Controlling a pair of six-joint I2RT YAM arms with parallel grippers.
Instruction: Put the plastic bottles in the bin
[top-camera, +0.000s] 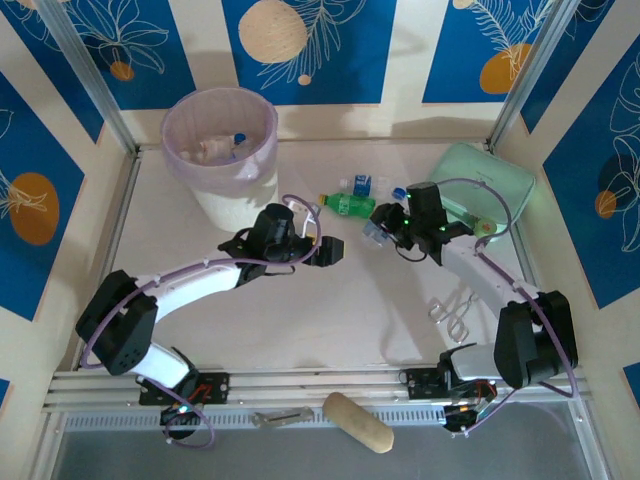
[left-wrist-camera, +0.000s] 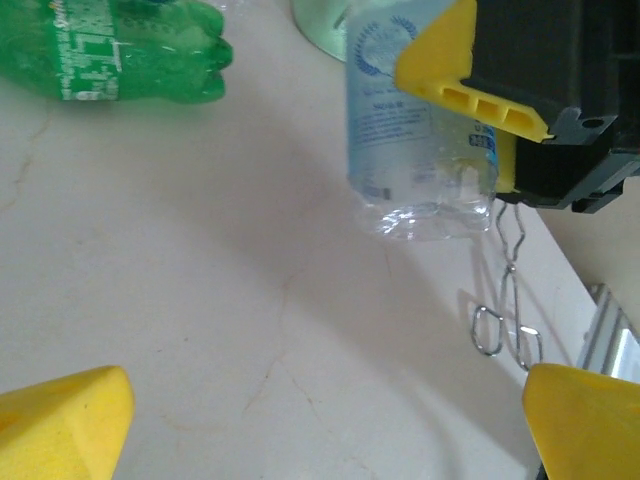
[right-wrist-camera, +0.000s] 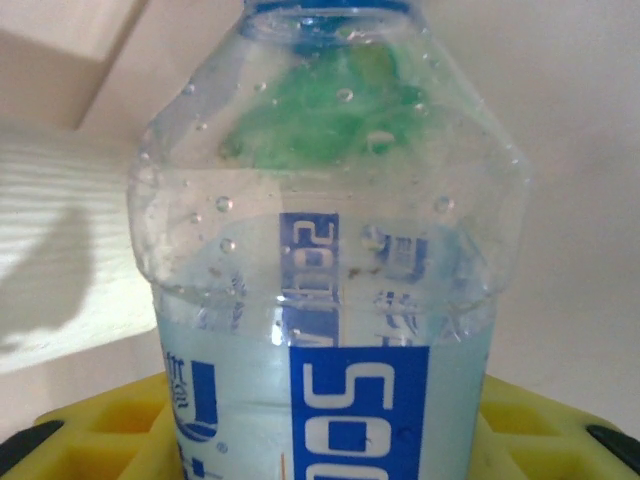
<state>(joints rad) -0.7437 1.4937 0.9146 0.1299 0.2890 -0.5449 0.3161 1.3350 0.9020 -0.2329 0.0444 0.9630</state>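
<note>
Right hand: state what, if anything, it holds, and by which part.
The right hand is shut on a clear blue-labelled bottle, gripping its labelled body; neck and base stick out free.

I'm driving what looks like a robot test cell, lab-type setup, not a home. Alu extrusion posts (top-camera: 88, 80) & blue printed wall panels (top-camera: 300, 60) stand behind the bin (top-camera: 228, 203). Cream table (top-camera: 330, 320) lies in front of bin, w/ two arms (top-camera: 190, 280) bolted to an alu rail (top-camera: 320, 383) at the edge farthest from bin.
</note>
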